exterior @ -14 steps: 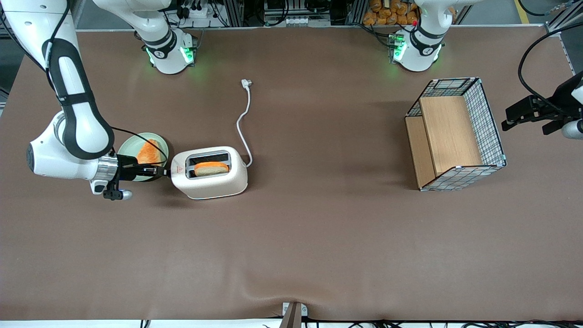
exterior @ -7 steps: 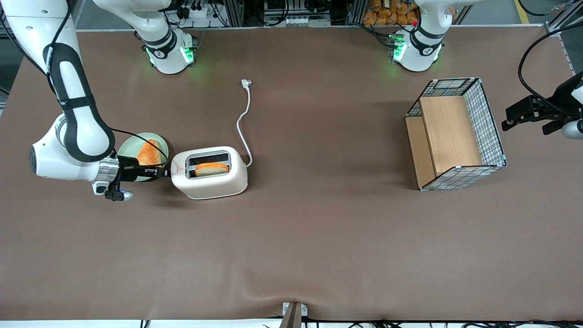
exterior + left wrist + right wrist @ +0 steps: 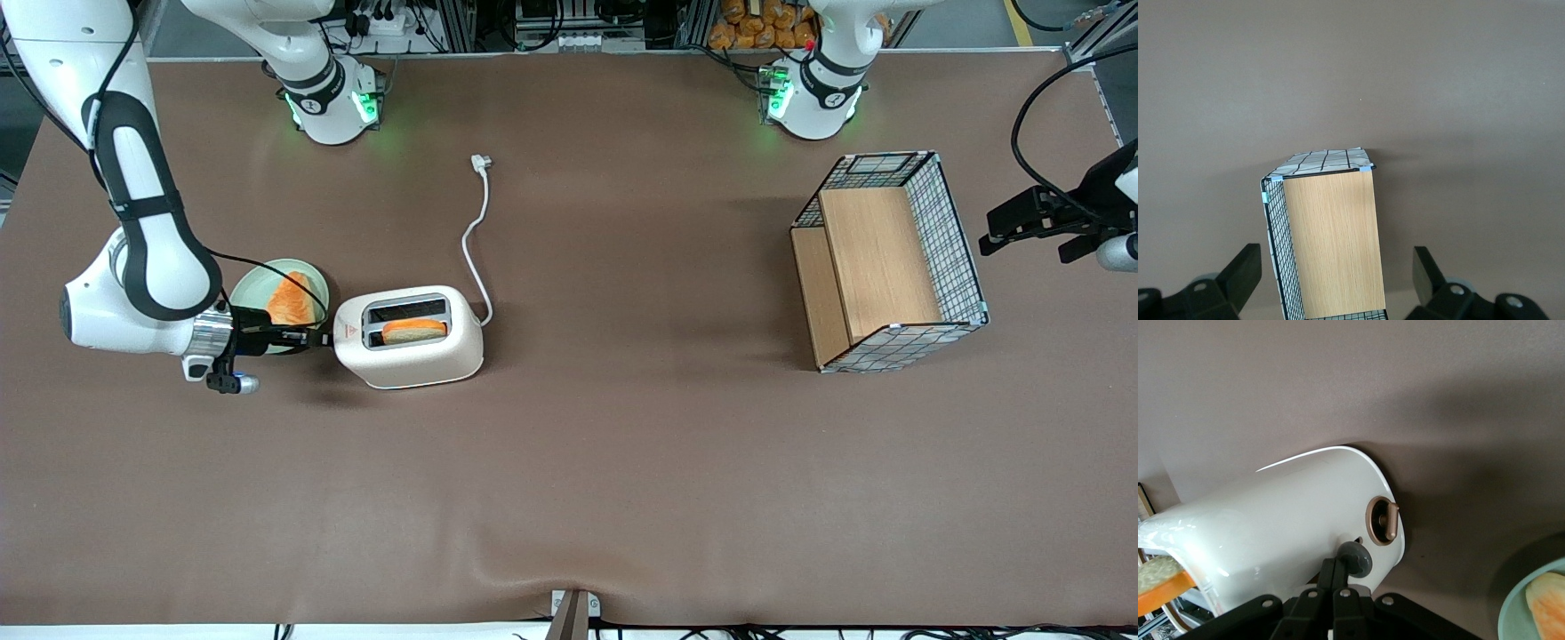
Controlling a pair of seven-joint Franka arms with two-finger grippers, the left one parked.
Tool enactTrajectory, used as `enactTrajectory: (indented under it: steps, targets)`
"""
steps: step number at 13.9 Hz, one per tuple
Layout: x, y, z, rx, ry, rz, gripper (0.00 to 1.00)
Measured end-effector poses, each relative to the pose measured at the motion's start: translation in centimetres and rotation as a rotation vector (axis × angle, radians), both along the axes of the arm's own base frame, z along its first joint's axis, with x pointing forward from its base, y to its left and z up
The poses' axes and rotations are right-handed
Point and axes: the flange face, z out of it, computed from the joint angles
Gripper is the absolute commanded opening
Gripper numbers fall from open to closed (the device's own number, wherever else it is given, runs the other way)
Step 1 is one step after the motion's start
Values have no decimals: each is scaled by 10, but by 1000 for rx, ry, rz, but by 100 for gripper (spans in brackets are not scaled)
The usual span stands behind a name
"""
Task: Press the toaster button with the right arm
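The cream-white toaster stands on the brown table with a slice of bread low in the slot nearer the front camera. My right arm's gripper is shut, its black fingertips against the toaster's end that faces the working arm. In the right wrist view the closed gripper touches the small grey round button on the toaster. A copper-coloured dial sits on the same end, just past the button.
A pale green plate with an orange bread piece lies close beside my wrist. The white cord trails from the toaster toward the arm bases. A wire-and-wood basket stands toward the parked arm's end.
The slice in the toaster has sunk lower into its slot. My wrist and gripper have shifted slightly down at the toaster's end.
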Motion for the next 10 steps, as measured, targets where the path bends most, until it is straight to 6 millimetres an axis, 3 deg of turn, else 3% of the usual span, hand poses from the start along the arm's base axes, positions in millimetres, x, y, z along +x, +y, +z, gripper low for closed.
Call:
enactTrajectory:
  steps: [10]
  targets:
    - [-1,-5,-14,31,15,-28,0]
